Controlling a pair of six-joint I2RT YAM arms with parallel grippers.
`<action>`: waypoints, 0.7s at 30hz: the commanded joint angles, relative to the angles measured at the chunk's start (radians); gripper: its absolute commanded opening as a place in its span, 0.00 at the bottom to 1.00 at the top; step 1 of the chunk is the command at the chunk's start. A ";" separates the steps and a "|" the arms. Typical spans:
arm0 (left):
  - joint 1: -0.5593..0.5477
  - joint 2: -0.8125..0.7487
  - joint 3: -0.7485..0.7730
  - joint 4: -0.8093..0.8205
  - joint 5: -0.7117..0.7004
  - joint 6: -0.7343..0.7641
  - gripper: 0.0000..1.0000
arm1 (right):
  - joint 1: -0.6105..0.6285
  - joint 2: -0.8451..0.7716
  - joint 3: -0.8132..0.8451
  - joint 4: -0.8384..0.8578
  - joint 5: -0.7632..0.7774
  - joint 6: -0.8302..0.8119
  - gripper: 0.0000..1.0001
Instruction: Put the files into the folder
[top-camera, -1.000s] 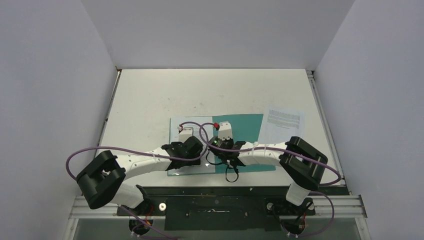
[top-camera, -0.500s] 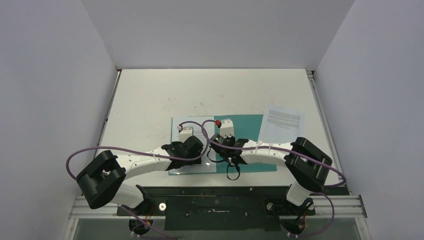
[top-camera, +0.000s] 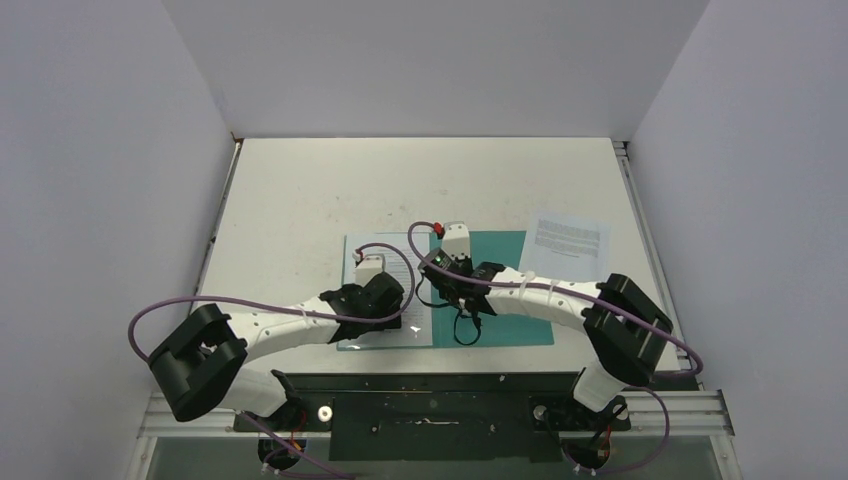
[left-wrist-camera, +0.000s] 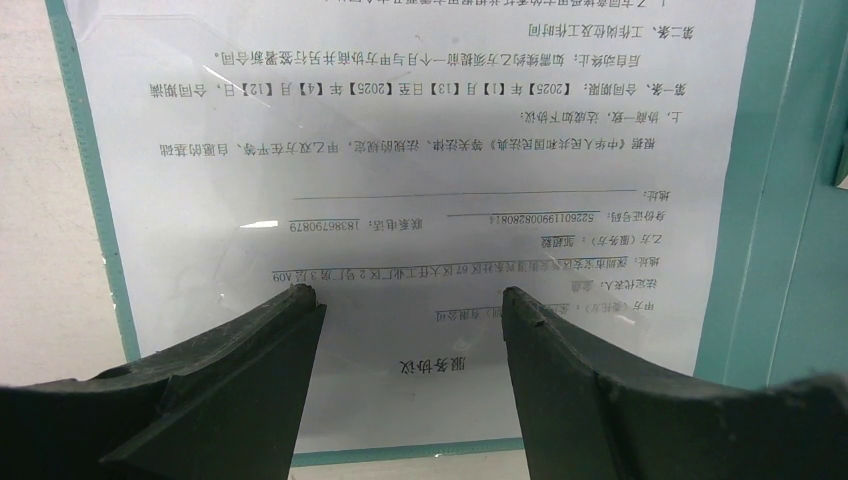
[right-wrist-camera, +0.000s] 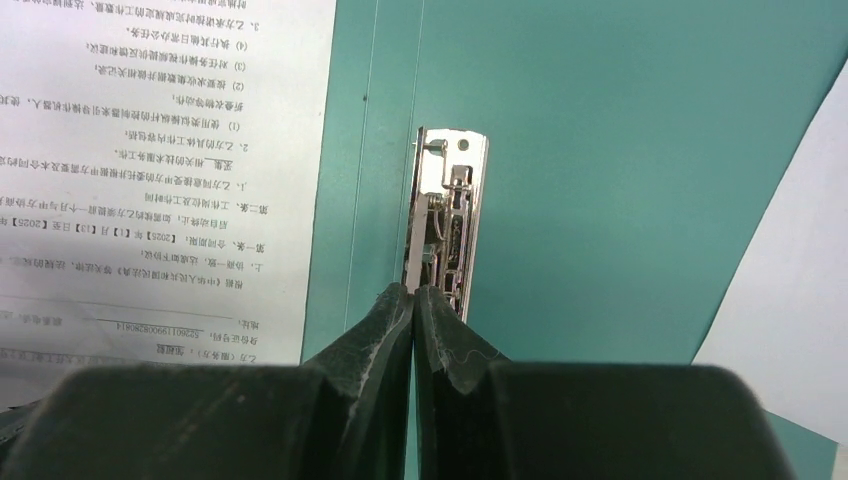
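Paper is lying on folder; I am seeing left end effector released, right end effector clenched at clip.

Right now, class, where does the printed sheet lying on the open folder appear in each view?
Top external: printed sheet at centre, on the folder's left half.
Left wrist: sheet fills most of the frame.
Right wrist: sheet upper left.
Shared landmark: the folder's crease.

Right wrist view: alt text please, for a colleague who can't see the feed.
The right hand is shut, with its tip at the near end of the metal clip on the open teal folder. A printed sheet lies on the folder's left side, and the edge of another white sheet shows at right.
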 joint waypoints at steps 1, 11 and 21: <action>-0.011 0.028 -0.066 -0.127 0.130 -0.045 0.65 | -0.012 -0.056 0.061 -0.058 -0.004 -0.036 0.05; -0.032 -0.007 -0.070 -0.137 0.136 -0.050 0.65 | -0.019 -0.171 0.039 -0.077 -0.022 -0.028 0.05; -0.046 -0.056 -0.090 -0.153 0.136 -0.067 0.65 | -0.022 -0.269 -0.138 0.034 -0.144 0.064 0.05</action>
